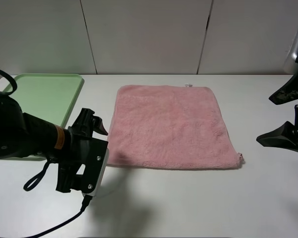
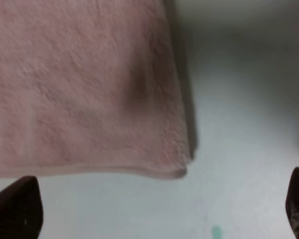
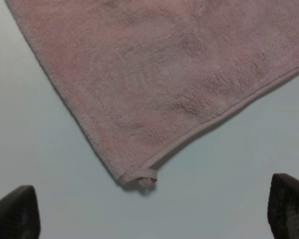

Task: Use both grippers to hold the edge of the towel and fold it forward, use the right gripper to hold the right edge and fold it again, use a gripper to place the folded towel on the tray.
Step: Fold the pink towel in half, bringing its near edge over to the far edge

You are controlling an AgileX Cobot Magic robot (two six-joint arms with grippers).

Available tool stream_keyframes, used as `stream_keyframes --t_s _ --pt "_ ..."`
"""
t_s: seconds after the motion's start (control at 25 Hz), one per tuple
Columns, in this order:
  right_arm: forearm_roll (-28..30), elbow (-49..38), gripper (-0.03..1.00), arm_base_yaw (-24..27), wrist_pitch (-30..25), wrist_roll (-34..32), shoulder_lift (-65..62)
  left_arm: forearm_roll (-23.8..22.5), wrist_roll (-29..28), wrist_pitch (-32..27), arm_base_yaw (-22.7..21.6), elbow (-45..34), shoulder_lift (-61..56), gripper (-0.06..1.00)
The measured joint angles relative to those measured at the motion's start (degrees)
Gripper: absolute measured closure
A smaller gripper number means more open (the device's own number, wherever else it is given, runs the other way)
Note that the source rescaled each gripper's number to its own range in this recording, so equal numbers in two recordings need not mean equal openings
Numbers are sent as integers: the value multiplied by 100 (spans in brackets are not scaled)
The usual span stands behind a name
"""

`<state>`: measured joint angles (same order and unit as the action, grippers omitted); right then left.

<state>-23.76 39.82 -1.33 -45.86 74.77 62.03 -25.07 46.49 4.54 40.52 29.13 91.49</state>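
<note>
- Lower left: left gripper (image 1: 95,123), jaws spread wide and holding nothing, angled toward the lower left corner of the towel (image 1: 174,126).
- Right edge: right gripper (image 1: 264,119), equally wide and unladen, beside the lower right corner.
- Centre: towel flat and unfolded on the table (image 1: 198,203).
- Upper left: tray (image 1: 44,91), apart from the towel, partly behind the left arm.

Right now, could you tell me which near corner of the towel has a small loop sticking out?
The near right corner: a small loop curls from its hem; the near left corner is plain.
</note>
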Motion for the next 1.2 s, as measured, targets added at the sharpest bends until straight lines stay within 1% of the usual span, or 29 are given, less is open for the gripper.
stream_keyframes --t_s 0.16,0.36,0.68,1.04,1.2 --pt "0 0 -3 0 0 0 0 0 31 311 0 0 0 -1" --pt "0 0 -3 0 13 6 0 0 37 469 0 23 77 1" --pt "0 0 -3 0 45 10 0 5 47 442 0 471 907 1" --pt "0 0 -3 0 63 10 0 5 47 390 0 610 1236 2" --pt "0 0 -3 0 69 10 0 22 47 407 -168 622 1270 2"
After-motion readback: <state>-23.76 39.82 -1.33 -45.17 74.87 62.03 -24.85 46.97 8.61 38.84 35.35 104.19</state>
